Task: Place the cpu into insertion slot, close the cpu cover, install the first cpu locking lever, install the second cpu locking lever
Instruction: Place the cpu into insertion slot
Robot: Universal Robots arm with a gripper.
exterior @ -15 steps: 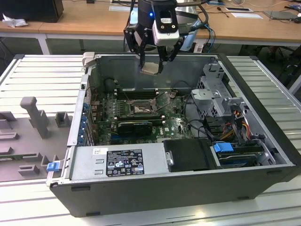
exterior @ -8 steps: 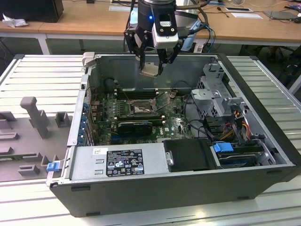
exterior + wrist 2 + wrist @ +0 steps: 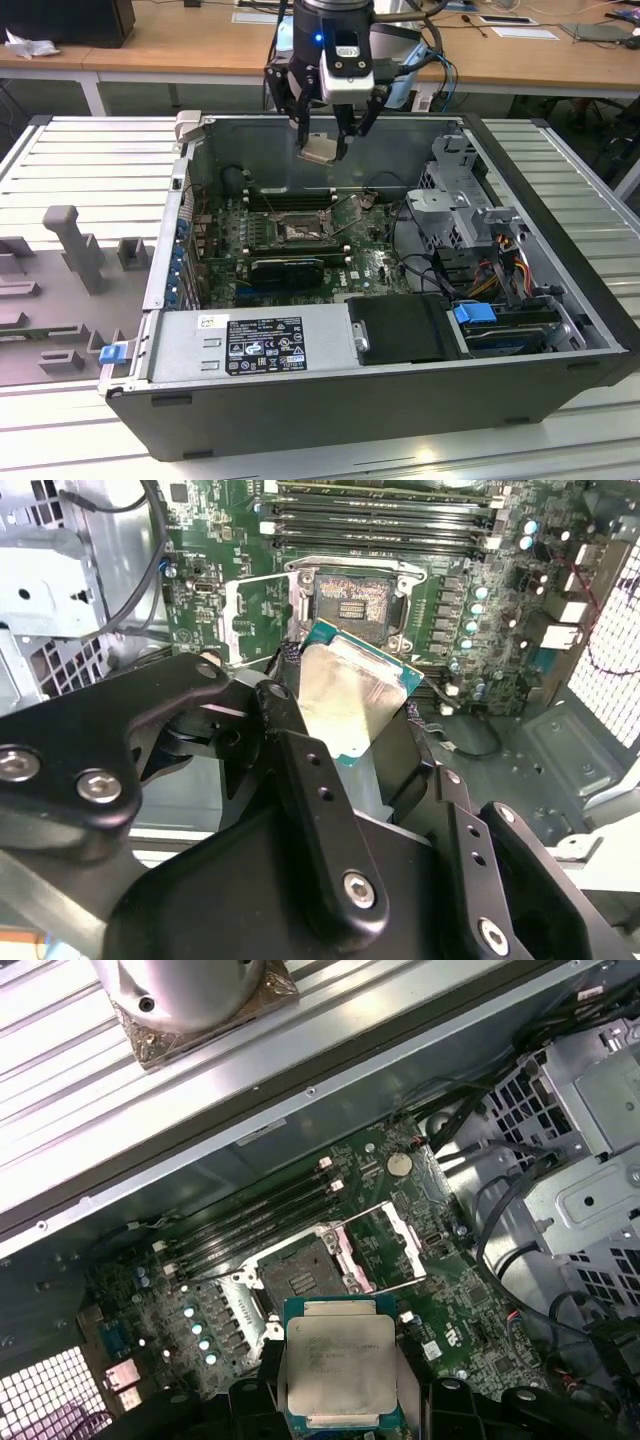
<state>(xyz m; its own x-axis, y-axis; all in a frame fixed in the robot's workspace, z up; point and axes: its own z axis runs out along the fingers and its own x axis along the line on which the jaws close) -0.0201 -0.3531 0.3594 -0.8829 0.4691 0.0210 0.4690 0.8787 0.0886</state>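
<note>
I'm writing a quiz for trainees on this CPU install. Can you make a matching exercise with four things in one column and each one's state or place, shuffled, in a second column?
Things
1. the cpu
2. the insertion slot
3. the cpu cover
4. the gripper

States
A. swung open beside the insertion slot
B. empty, pin field exposed
C. above the open computer case, shut on the cpu
D. held in the air, clear of the board

Pairs: 1-D, 2-B, 3-A, 4-C
</note>
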